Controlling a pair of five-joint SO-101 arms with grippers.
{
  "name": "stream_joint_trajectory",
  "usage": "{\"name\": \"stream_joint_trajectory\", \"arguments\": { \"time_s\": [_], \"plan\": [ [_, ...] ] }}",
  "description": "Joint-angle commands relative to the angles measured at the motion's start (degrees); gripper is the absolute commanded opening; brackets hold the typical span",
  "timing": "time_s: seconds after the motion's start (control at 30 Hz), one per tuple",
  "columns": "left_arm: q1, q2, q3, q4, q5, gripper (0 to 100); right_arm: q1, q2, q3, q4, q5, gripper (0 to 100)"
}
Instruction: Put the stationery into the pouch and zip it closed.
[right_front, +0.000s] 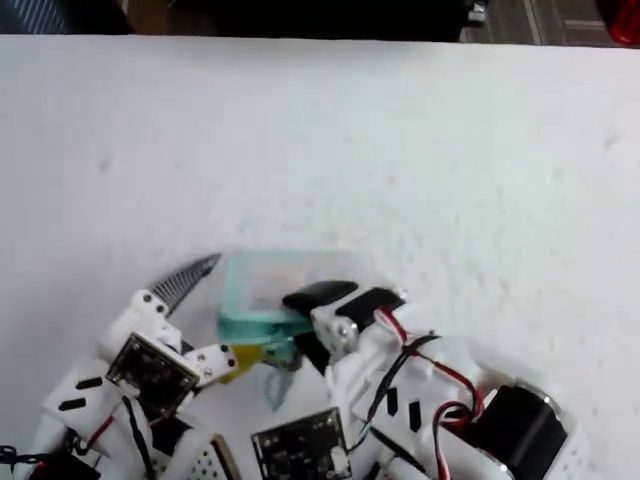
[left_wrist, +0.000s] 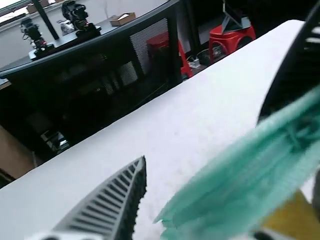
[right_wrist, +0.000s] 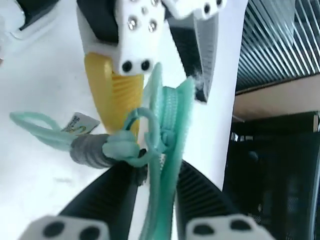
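White table (right_front: 400, 140), dark room behind. Teal-trimmed translucent pouch (right_front: 262, 285) lay on it. Right gripper (right_wrist: 159, 200) was clamped on the pouch's zipper edge. Left gripper (right_front: 222, 318) gaped open astride the pouch's corner, yellow finger (right_wrist: 112, 95) just beside the zip pull (right_wrist: 122, 146).

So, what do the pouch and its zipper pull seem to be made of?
The pouch: matte teal woven tape along the zip, ribs visible; its body looks translucent, probably soft plastic. The zipper pull: knotted teal cord, likely nylon, with a grey sleeve, perhaps rubber.
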Motion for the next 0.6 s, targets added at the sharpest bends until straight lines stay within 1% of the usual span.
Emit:
{"name": "stream_joint_trajectory", "arguments": {
  "time_s": [0.0,0.17,0.27,0.37,0.47,0.57],
  "plan": [
    [7.52,0.75,-1.67,-1.32,2.64,37,-2.15,0.66,-3.34,-0.4,1.05,1.8],
    [10.95,0.66,0.88,-1.41,2.99,36,-1.98,1.8,-3.34,-2.33,0.79,1.8],
    [12.7,0.57,1.49,-1.23,2.99,27,-1.89,2.24,-2.99,-4.26,0.62,1.8],
    [14.11,0.57,1.32,-1.49,3.08,14,-1.8,2.77,-2.55,-5.32,0.53,1.8],
    [14.29,0.57,1.32,-2.11,2.81,2,0.48,4.18,-2.55,-5.32,0.53,1.8],
    [13.93,0.57,1.67,-3.08,3.25,3,2.51,5.67,-2.46,-5.23,0.53,1.8]
  ]
}}
